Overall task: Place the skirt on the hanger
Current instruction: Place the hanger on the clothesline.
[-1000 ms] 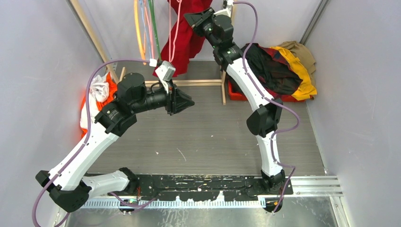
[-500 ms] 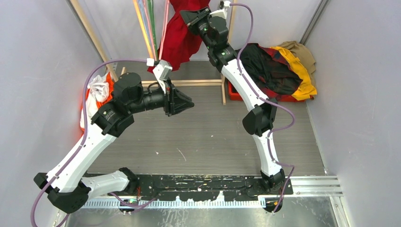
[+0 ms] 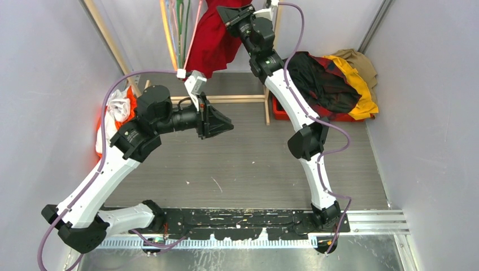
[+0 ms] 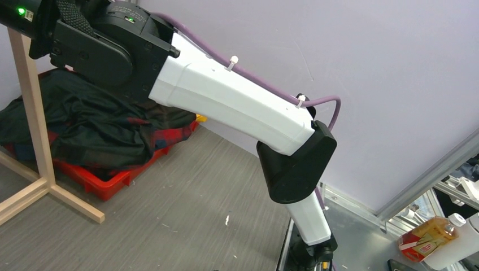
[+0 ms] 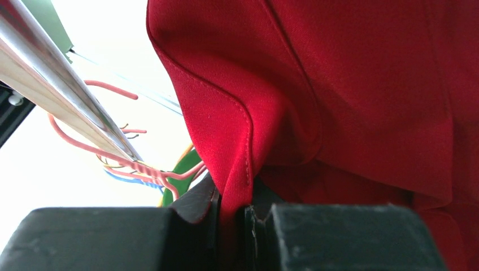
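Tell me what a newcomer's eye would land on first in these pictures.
The bright red skirt, hanging at the top centre by the wooden rack, with the right end effector pinching a fold of it. Next, the heap of dark plaid and yellow clothes in the red bin at the right wall.

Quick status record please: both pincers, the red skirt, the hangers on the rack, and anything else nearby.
right pincer: shut on a fold of the bright-red pleated fabric skirt
left pincer: over the grey table, apart from the skirt; open or shut unclear
thin coloured hangers: hanging just left of the skirt
skirt on a hanger: cannot tell
red bin of dark clothes: right of the right arm
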You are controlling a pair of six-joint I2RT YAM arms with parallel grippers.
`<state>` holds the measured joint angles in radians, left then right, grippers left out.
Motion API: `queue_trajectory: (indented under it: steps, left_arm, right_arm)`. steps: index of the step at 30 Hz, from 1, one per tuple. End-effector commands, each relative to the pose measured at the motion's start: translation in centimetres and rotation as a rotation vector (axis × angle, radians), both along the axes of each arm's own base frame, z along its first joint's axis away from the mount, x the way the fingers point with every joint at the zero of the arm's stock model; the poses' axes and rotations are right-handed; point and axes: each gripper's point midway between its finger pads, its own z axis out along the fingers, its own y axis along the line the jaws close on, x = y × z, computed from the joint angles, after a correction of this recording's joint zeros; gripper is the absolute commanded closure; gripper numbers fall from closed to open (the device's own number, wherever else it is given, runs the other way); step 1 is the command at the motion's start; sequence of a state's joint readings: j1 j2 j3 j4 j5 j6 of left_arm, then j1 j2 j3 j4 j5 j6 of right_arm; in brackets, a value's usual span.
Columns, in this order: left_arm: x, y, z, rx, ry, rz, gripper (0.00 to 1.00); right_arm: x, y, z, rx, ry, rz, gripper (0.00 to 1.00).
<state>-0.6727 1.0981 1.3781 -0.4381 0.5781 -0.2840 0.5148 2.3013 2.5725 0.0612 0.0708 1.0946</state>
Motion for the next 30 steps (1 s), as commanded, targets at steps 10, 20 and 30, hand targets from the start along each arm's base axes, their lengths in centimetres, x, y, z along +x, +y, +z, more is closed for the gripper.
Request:
queue_trajectory:
  steps: [10,20,30]
  left_arm:
    - [-0.8,-0.5,2.6,-0.043,-0.015,-0.05,0.76]
    - [-0.6,-1.1,2.2,-0.037,-0.007,-0.062,0.77]
    - [-0.4,-1.3,1.5,-0.036,0.001,-0.059,0.77]
  right_arm:
    - [-0.3,-13.2,11.8,0.263,-0.329,-0.286,0.99]
    - [-0.6,-12.9,12.1,0.235,-0.355,-0.254,0.99]
    - [-2.2,-9.7,11.9,0.169,-0.374,-0.169,0.99]
